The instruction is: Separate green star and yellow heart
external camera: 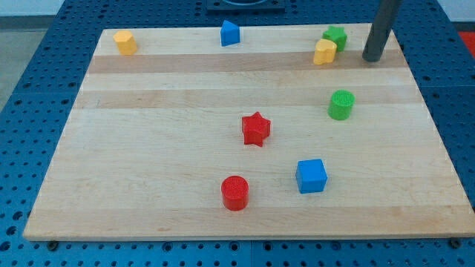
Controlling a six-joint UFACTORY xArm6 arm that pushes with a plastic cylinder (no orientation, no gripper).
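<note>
The green star [335, 35] sits near the view's top right of the wooden board [148, 148]. The yellow heart [324, 52] touches it on its lower left side. My tip [372, 58] stands on the board just to the right of the pair, about a block's width from the green star, not touching either block.
A yellow block [125, 41] lies at the top left and a blue block [230, 33] at the top middle. A green cylinder [341, 104] lies below the pair. A red star [256, 129], a blue cube [311, 176] and a red cylinder [235, 193] lie lower down.
</note>
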